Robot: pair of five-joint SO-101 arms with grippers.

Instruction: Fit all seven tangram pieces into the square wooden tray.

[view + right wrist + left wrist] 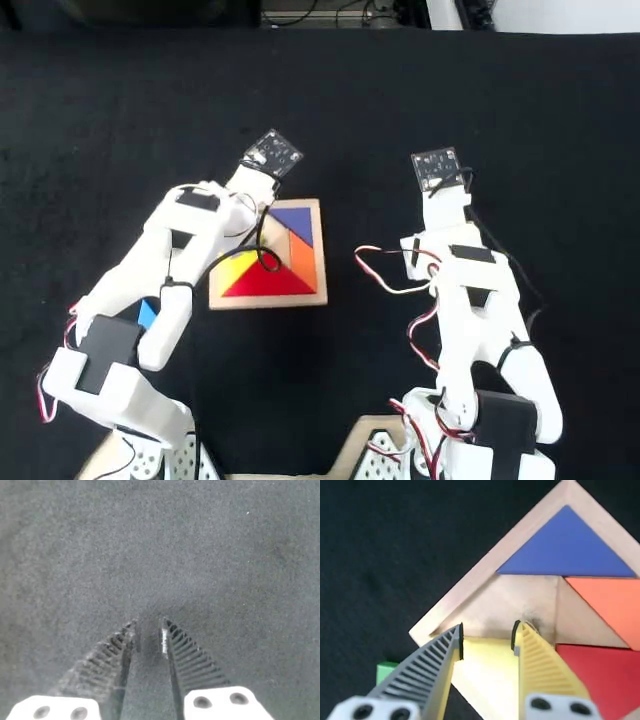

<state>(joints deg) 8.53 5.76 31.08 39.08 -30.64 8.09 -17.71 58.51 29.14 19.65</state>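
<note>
Left tool (487,636): half open, its two fingertips set down over the far edge of the yellow piece (485,675), which lies on the floor of the tray (470,595). Whether the tips press on the piece or hover just above it cannot be told. Beyond the tips a patch of tray floor is bare, bordered by the blue triangle (570,545), the orange piece (610,605) and the red triangle (600,680), all seated flat.

Hazards, as judged: a sideways nudge could ride the yellow piece up onto the tray's rim or onto the red triangle, leaving it tilted. A hard push could also shift the seated neighbours and spoil the shape of the bare patch, so later pieces would not fit.

Outside the tray, a green piece (385,670) rests on the black worktop (520,100) near the tray's corner. A light-blue piece (147,312) lies beside the left arm (130,290), which partly hides it and could sweep it away.

Right tool (149,630): a narrow gap, empty, over bare worktop, well apart from the tray.
</note>
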